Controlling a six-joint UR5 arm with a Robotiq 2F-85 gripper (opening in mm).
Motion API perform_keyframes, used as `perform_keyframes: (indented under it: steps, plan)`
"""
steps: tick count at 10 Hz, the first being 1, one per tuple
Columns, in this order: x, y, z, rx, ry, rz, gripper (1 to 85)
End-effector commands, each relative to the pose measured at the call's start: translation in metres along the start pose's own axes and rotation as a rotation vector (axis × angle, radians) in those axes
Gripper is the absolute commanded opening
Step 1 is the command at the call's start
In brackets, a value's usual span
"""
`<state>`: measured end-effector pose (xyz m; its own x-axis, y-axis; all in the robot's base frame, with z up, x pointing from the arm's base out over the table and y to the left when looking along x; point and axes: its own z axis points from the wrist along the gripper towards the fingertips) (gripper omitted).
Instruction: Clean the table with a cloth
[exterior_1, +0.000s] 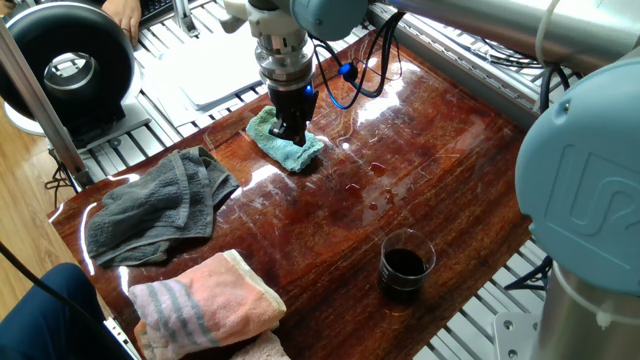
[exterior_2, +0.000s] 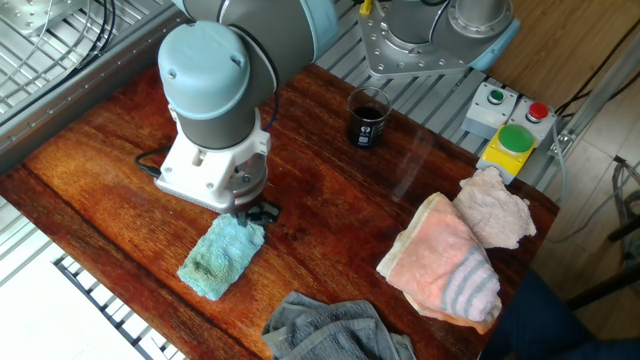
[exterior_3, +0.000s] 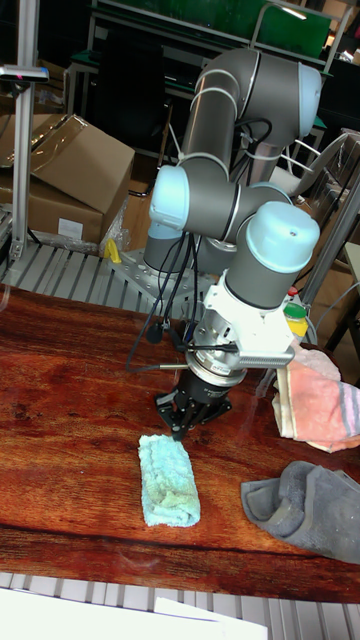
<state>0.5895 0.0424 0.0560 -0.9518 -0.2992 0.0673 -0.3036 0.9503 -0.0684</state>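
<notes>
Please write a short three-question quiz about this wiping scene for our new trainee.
1. True or false: the pincer is at one end of the teal cloth.
2. Which towel lies nearer the cloth: A) the grey towel or B) the pink towel?
3. Fill in: the glass holds a ____ liquid.

Key: 1 true; 2 A; 3 dark.
</notes>
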Motion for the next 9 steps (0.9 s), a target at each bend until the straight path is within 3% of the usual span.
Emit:
perform_keyframes:
  steps: [1, 9]
  plan:
    - [0.0026, 0.001, -0.0019, -0.007, 0.002, 0.007, 1.3]
    - [0.0044, -0.002, -0.0015, 0.003, 0.004, 0.005, 1.3]
